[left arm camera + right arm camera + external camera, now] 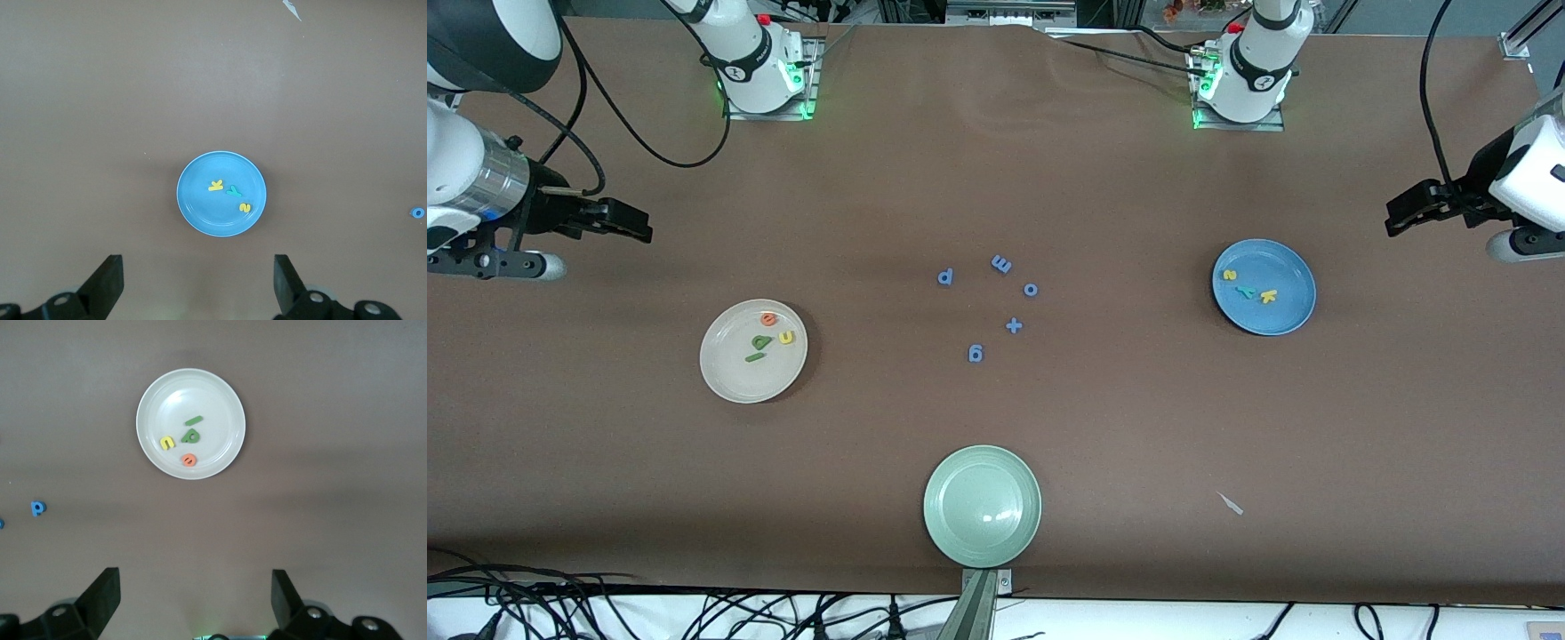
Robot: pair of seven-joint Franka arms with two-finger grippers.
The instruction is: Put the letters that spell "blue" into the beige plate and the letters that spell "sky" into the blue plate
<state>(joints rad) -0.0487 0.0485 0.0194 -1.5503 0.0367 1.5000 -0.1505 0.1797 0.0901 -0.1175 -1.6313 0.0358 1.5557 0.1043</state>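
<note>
White Franka arms with black joint bands and black cables stand on green-lit bases; left gripper and right gripper are black.

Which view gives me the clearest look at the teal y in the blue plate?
The left wrist view: it looks straight down on the blue plate, with the teal y plainly between the yellow k and yellow s. The front view shows it too, only smaller. The right wrist view does not show it.
</note>
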